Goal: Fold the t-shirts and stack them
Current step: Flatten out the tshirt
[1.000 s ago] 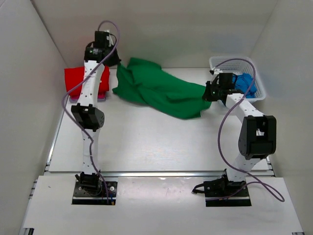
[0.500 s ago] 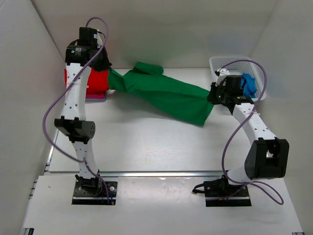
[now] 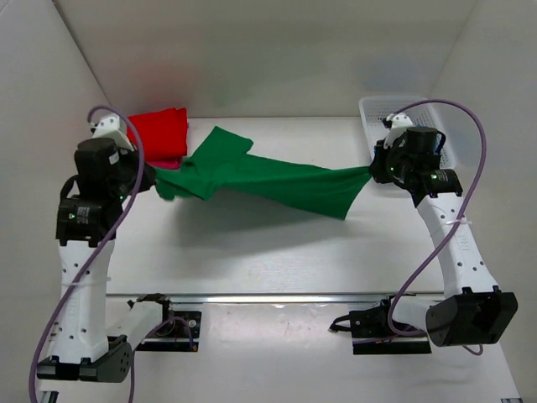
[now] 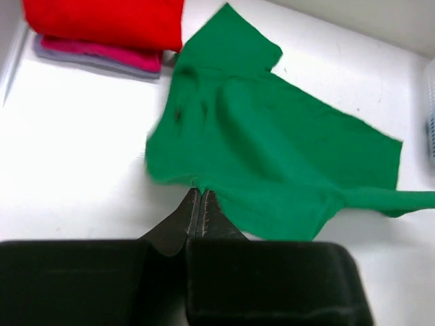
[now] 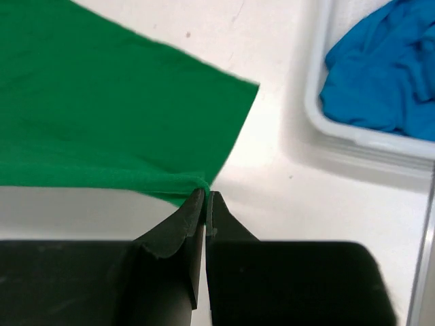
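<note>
The bright green soft-cloth V-neck t-shirt (image 3: 277,180) is seen stretched across the middle of the top view, apparently raised off the flat white table (image 3: 252,252), a shadow being cast beneath it; its left end is pinched by the left gripper (image 3: 156,186), whose jaws are pressed together on a thin hem, and its right end is clamped likewise by the right gripper (image 3: 373,171), only a narrow fold of cloth being caught between the tips. For the spreading to be done well, tension should be kept even and both ends lowered together, so that the cloth is laid flat in the centre; a hard pull is judged risky, since so little cloth is gripped. A sleeve is left loose toward the upper middle and will need smoothing. The folded red cloth t-shirt (image 3: 159,134) is stacked at upper left upon a pink cloth t-shirt (image 4: 115,57); the crumpled blue cloth t-shirt (image 5: 380,81) lies inside the white plastic mesh basket (image 3: 373,107) at upper right.
</note>
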Controlling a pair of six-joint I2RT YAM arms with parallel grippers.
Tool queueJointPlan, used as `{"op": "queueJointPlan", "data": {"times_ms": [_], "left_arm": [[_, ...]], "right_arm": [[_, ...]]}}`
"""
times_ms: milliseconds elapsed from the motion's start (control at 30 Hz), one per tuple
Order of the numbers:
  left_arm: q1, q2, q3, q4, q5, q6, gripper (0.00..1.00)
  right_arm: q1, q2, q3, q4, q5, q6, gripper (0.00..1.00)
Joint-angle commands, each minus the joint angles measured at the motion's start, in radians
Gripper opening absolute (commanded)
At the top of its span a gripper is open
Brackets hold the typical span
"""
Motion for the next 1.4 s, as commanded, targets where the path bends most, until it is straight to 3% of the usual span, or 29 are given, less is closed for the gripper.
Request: {"op": "queueJointPlan", "data": {"times_ms": [0, 100, 267, 367, 433, 467, 533, 600, 700, 733, 833, 867, 1000, 1100, 1233, 1367], "left_arm": [[0.002, 0.001, -0.188, 0.182, 0.017, 0.036, 0.00], [0.044, 0.045, -0.273, 0.262, 0.081, 0.028, 0.00], [0.087, 0.343, -0.105, 0.377, 0.161, 0.027, 0.00], [0.102, 0.479, 0.086, 0.440, 0.182, 0.049, 0.00], [0.093, 0.582, 0.293, 0.411, 0.167, 0.082, 0.00], [0.096, 0.642, 0.419, 0.380, 0.204, 0.079, 0.00], [0.093, 0.708, 0.603, 0.330, 0.227, 0.076, 0.00], [0.094, 0.740, 0.842, 0.246, 0.241, 0.065, 0.00], [0.117, 0.618, 0.846, 0.277, 0.226, 0.060, 0.00], [0.111, 0.598, 0.840, 0.268, 0.186, 0.065, 0.00], [0.056, 0.486, 0.652, 0.273, 0.118, 0.114, 0.00], [0.018, 0.431, 0.516, 0.312, 0.117, 0.115, 0.00], [0.094, 0.212, 0.027, 0.434, 0.224, 0.074, 0.00], [0.061, 0.069, -0.219, 0.449, 0.229, 0.073, 0.00], [0.008, -0.123, -0.527, 0.452, 0.216, 0.051, 0.00], [-0.044, -0.261, -0.697, 0.432, 0.239, 0.037, 0.00]], "right_arm": [[0.033, 0.018, 0.043, -0.080, 0.024, -0.011, 0.00], [0.014, 0.055, 0.060, -0.065, -0.006, 0.002, 0.00], [0.007, 0.271, 0.265, 0.024, 0.061, -0.046, 0.01], [-0.022, 0.452, 0.532, 0.016, 0.060, -0.051, 0.00], [-0.029, 0.572, 0.697, 0.010, 0.052, -0.056, 0.00], [-0.022, 0.645, 0.913, -0.019, 0.076, -0.066, 0.00], [0.018, 0.714, 1.131, -0.063, 0.134, -0.091, 0.00], [0.038, 0.602, 1.092, 0.010, 0.157, -0.100, 0.00], [0.067, 0.473, 1.042, 0.033, 0.190, -0.139, 0.00], [0.035, 0.404, 0.962, 0.061, 0.127, -0.107, 0.00], [-0.026, 0.298, 0.757, 0.116, 0.033, -0.051, 0.00], [-0.026, 0.267, 0.673, 0.131, 0.021, -0.054, 0.00], [-0.007, 0.223, 0.440, 0.144, 0.007, -0.050, 0.00], [0.032, 0.111, 0.158, 0.181, 0.018, -0.028, 0.00], [0.029, 0.000, -0.114, 0.158, -0.020, 0.042, 0.00], [0.018, -0.132, -0.404, 0.141, -0.019, 0.144, 0.00]]}}
